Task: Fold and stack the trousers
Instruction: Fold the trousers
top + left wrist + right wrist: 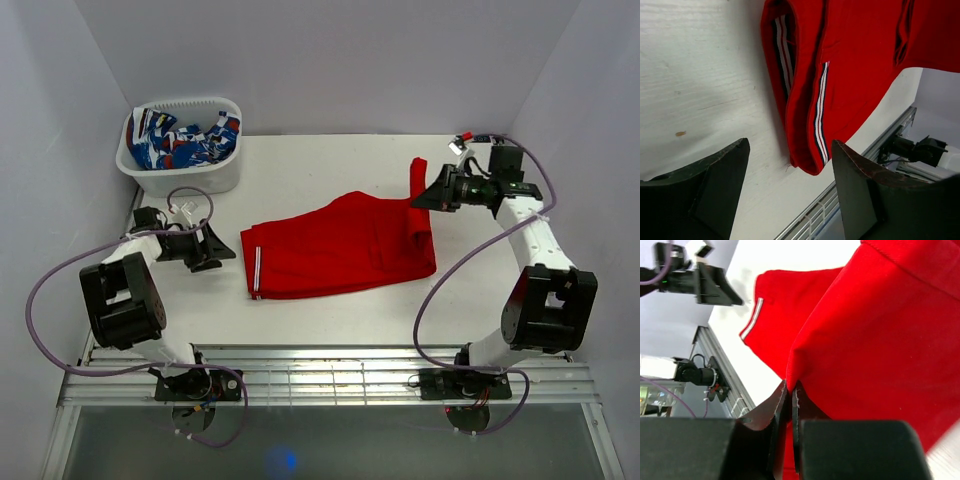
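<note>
My left arm folds back from its base at the near edge, elbow high, and reaches low over the table (330,310) toward the middle. My left gripper (222,250) points right, its two dark fingers (715,175) spread wide with nothing between them. My right arm rises from its base, bends at the elbow and stretches toward the far right of the table, wrist turned inward so that my right gripper (416,202) points left. Its fingers (775,410) are pressed together, and they pinch a fold of the trousers (340,245) right at their tips.

The trousers lie across the middle of the table with their right end lifted off it, folded into a broad red band that runs from one gripper to the other. The left end, with a white and dark striped trim (820,115) along the hem, lies just ahead of my open left gripper (790,145), close but not touching. At the right end, where my right gripper (789,386) holds the trousers (880,340), a narrow strip of red cloth runs away toward the far side of the table.

Purple cables (45,290) loop from both arms. In the far left corner, well apart from the trousers (855,65), stands a white basket (190,178) holding blue, white and red patterned cloth (185,140).
</note>
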Robot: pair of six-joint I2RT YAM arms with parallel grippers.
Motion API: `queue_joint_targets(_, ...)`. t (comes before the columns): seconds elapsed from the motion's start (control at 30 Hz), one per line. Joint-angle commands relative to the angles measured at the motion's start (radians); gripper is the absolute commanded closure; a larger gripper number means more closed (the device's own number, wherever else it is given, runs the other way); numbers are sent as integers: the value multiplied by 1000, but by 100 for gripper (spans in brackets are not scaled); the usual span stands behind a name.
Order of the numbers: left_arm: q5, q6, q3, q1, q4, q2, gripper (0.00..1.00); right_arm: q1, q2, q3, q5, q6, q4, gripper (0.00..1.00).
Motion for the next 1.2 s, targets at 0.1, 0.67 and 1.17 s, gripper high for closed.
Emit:
queue_joint_targets(0.1, 112, -72, -42, -70, 131, 80, 27, 223, -10, -24, 70, 264, 327, 92)
queue_joint_targets(0.67, 126, -183, -67, -179, 300, 255, 97, 662, 268, 144, 301, 416, 457, 92)
queue_joint_targets(1.17, 111, -181, -90, -189, 320, 266, 100, 839, 489, 320, 380, 523, 509, 92)
